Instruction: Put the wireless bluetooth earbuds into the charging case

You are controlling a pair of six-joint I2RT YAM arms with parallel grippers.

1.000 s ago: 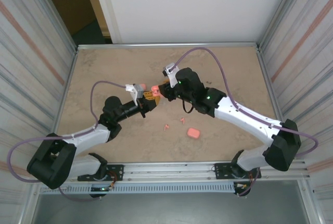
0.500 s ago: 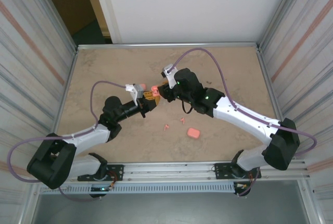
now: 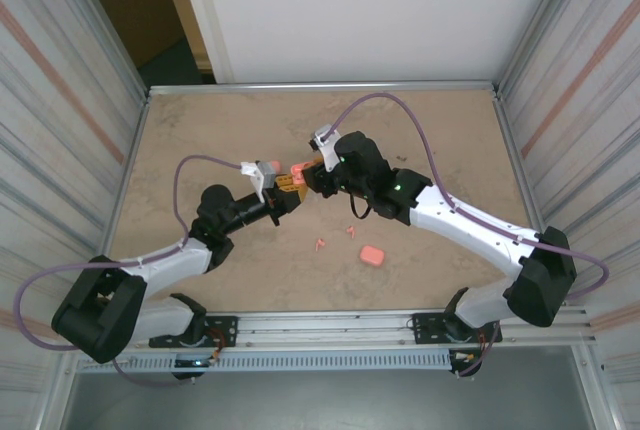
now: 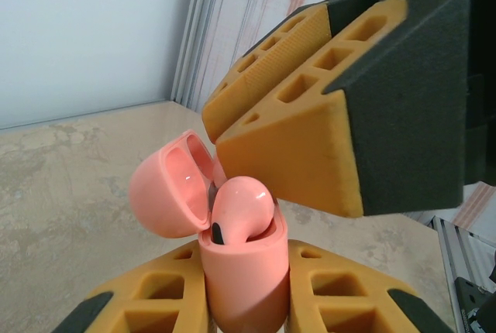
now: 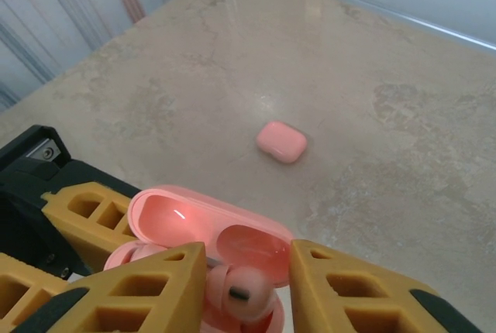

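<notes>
My left gripper (image 4: 244, 302) is shut on a pink charging case (image 4: 244, 271) and holds it upright between its yellow fingers (image 4: 147, 298), with the lid (image 4: 167, 190) swung open. Two salmon-pink earbuds sit in the case, their heads sticking out. My right gripper (image 5: 248, 265) hovers right over the case, its jaws open a little on either side of one earbud (image 5: 242, 290), with a gap at the right finger. From above, both grippers (image 3: 288, 186) (image 3: 312, 176) meet at mid-table. Two loose earbuds (image 3: 320, 243) (image 3: 351, 231) lie on the table nearer me.
A closed pink case (image 3: 371, 254) lies on the beige table (image 3: 200, 130) near the loose earbuds. Another closed pink case (image 5: 281, 141) lies beyond the held one. Metal rails and corrugated walls border the table on the left and right.
My right gripper's jaws have spread slightly around one earbud in the case. Both arms have hardly shifted, and the left grip on the case is unchanged.
</notes>
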